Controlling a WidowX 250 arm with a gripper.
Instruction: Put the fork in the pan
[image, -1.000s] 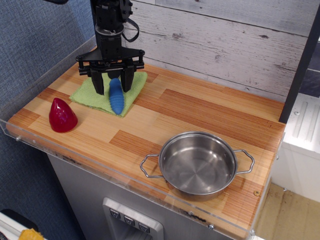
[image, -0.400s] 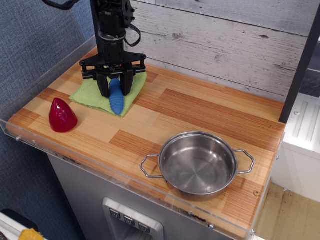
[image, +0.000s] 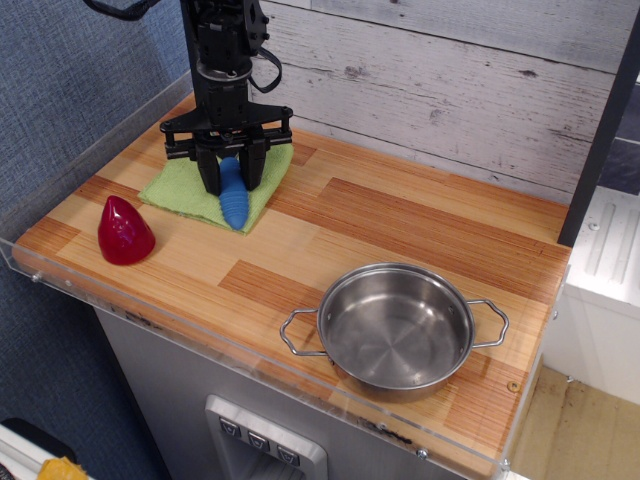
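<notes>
**A:** status on fork-to-pan?

**B:** Early. The claw is down on the green cloth at the back left of the counter, its two fingers pressed in on either side of the fork. Reads as clamped on the blue handle. Only the upper part sits between the fingers; the rest of the handle sticks out below them, toward the camera.

**A:** lifted?

**B:** No. The handle's lower end looks to be resting on the cloth. Tines aren't visible; the claw hides that end.

**A:** pan?

**B:** The pan is well apart from the claw, off to the front right near the counter's front edge. Empty, upright, with a wire loop handle on each side. Bare wood between it and the claw.

**A:** anything in the way?

**B:** Just a red cone, near the claw but on the front-left side, away from the line to the pan. I'd not expect it to matter.

**A:** so what's left?

**B:** My read: grasp is on or nearly so. Lift, carry across to the pan and release are all still to do, so most of the task remains.
</notes>
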